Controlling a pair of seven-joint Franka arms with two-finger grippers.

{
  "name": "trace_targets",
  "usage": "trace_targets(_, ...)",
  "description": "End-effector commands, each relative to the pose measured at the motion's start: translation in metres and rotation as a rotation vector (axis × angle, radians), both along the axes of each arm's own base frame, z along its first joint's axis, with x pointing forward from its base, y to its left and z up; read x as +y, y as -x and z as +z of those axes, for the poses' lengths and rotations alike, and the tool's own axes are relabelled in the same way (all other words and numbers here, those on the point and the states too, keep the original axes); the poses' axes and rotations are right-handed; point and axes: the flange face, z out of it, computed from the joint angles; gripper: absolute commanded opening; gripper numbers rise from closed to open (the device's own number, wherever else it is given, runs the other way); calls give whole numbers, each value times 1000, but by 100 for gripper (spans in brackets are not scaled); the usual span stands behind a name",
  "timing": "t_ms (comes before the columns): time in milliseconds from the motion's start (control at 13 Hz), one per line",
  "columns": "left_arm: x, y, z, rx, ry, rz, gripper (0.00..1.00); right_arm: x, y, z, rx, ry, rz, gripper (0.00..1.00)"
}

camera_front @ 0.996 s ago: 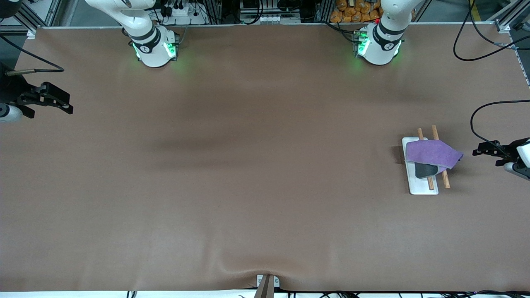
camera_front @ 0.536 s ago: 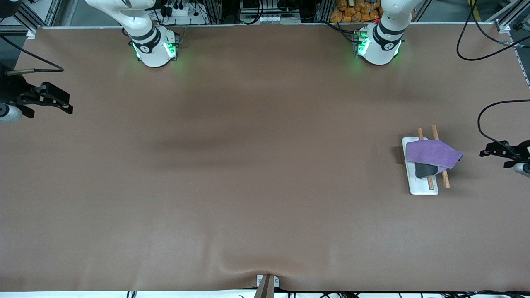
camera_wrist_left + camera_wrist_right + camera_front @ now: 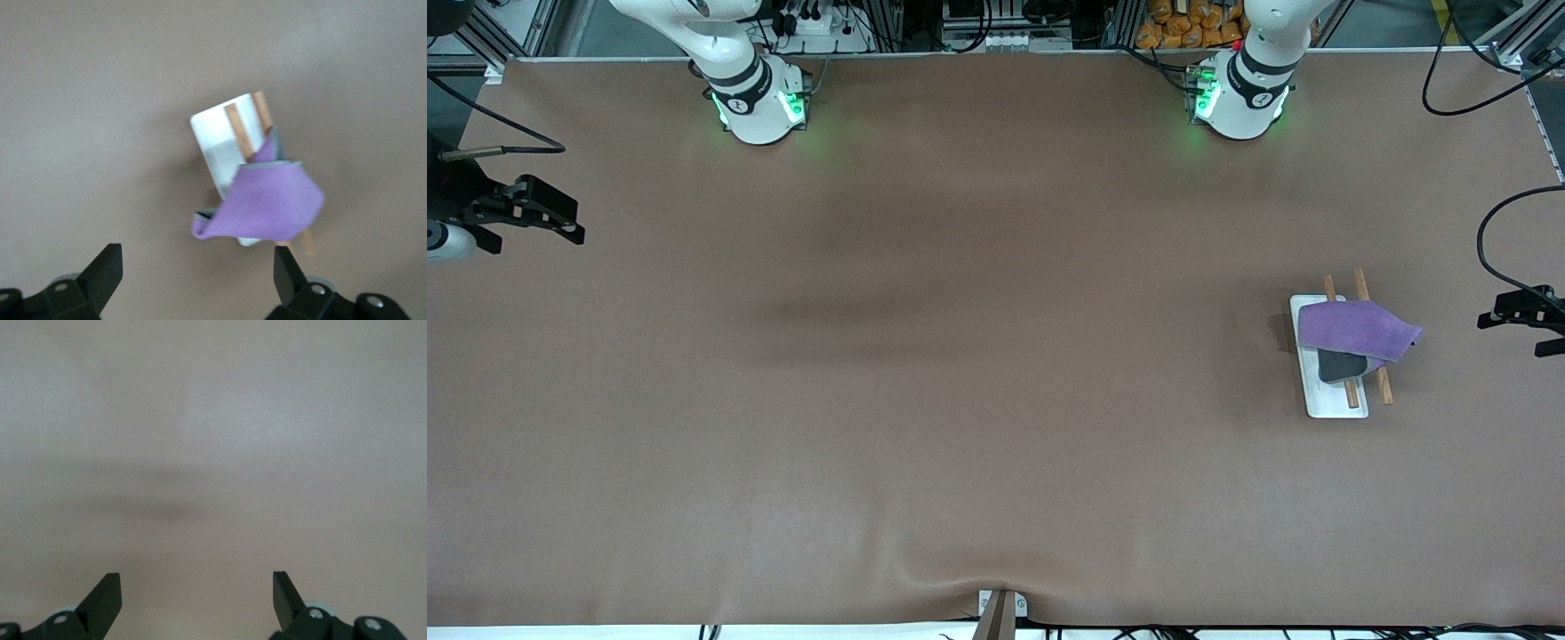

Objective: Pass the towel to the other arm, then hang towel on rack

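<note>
Towel (image 3: 1356, 331) lies draped over the rack (image 3: 1332, 391), toward the left arm's end of the table; purple face up, spread across both brown rods (image 3: 1352, 394), one corner sticking out past the rods toward the left gripper's side, a dark grey fold showing on the white base plate under its nearer edge. Rod ends stick out of the cloth on both the nearer and farther sides. Left wrist view confirms it: towel (image 3: 267, 203) slung across the rods, the rack's base (image 3: 217, 137) bare at one end, a flap with a grey edge hanging off to the side. Left gripper (image 3: 1534, 320) sits at the edge of the front view, over the table at the left arm's end, well apart from the rack; fingers (image 3: 103, 270) spread wide, nothing between them (towel free of any grasp). Right gripper (image 3: 532, 212) waits over the table's edge at the right arm's end, fingers (image 3: 107, 593) likewise parted and empty, only brown table surface (image 3: 213, 453) beneath.
</note>
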Motion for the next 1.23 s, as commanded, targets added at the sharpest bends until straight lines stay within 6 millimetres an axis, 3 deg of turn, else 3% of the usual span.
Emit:
trace_targets(0,-37,0,32,57,23,72,100,1,-2,6,-1,2,5,100)
trace_targets(230,-88,5,77,43,-19,173,100,-4,-1,6,0,2,-4,100)
trace_targets(460,-135,17,106,74,-53,304,100,-4,-2,7,-6,2,-4,100)
trace_targets(613,-158,22,124,62,-72,376,100,-3,-1,6,2,1,-4,100)
trace_targets(920,-199,29,148,4,-157,347,100,-2,-2,5,2,-1,-3,100)
trace_targets(1150,-215,36,165,-47,-212,303,100,-3,-2,5,2,1,-5,100)
